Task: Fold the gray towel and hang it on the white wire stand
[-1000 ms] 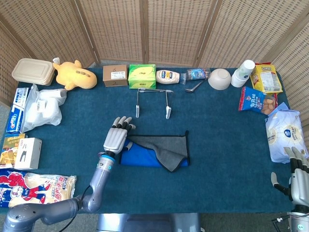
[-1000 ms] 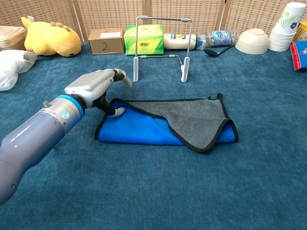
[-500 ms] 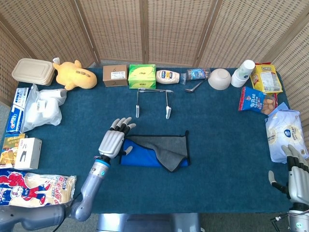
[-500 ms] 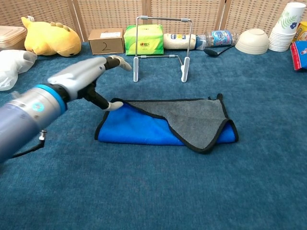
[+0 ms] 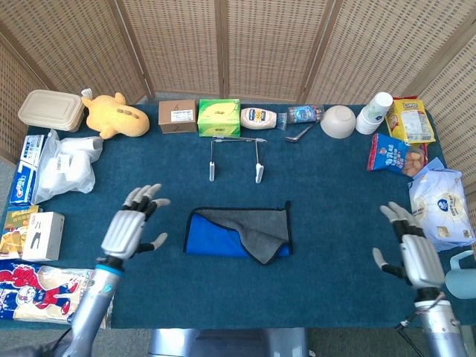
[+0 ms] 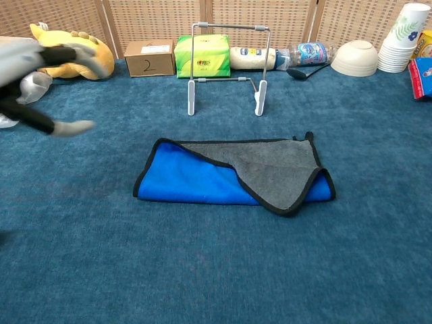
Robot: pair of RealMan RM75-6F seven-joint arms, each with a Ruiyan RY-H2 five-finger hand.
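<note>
My left hand (image 5: 131, 229) spread wide, empty, blurred in chest view; right hand (image 5: 413, 253) spread, empty; towel (image 5: 239, 233) half-folded on worktop (image 5: 335, 193).

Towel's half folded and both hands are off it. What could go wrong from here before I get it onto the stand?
The towel is folded unevenly, its gray flap lying slanted over the blue side, so lifting by one edge may let it fall open. The white wire stand looks light on narrow feet; a push while draping could tip it toward the green box and bottle close behind. The left hand and right hand are both open, far apart.
</note>
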